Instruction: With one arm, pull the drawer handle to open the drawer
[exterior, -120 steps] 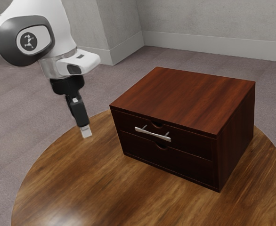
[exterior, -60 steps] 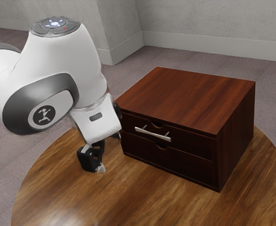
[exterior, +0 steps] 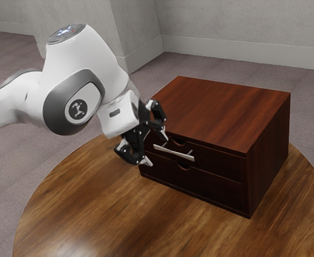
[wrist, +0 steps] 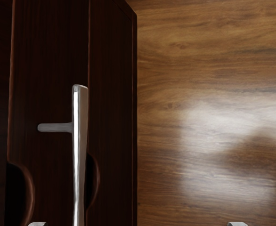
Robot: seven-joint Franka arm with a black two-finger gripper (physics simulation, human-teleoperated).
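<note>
A dark wooden cabinet (exterior: 221, 112) with two drawers stands on the round wooden table (exterior: 92, 214). Its upper drawer (exterior: 216, 155) carries a silver bar handle (exterior: 174, 152) and sits flush with the cabinet front. My black gripper (exterior: 152, 143) is open and faces the drawer front at the end of the handle nearer the exterior view's left. One finger is above that end of the handle and the other below it. In the wrist view the handle (wrist: 80, 155) runs just ahead of my hand, closer to one fingertip (wrist: 36, 223) than to the other.
The lower drawer (exterior: 194, 184) has no handle, only a finger notch. Bare tabletop (wrist: 213, 117) lies in front of the cabinet. Beyond the table are grey floor and a wall corner (exterior: 130, 32).
My arm has risen from low over the table and swung toward the exterior view's right. The gripper has turned to face the drawer front at the handle. The cabinet has not moved.
</note>
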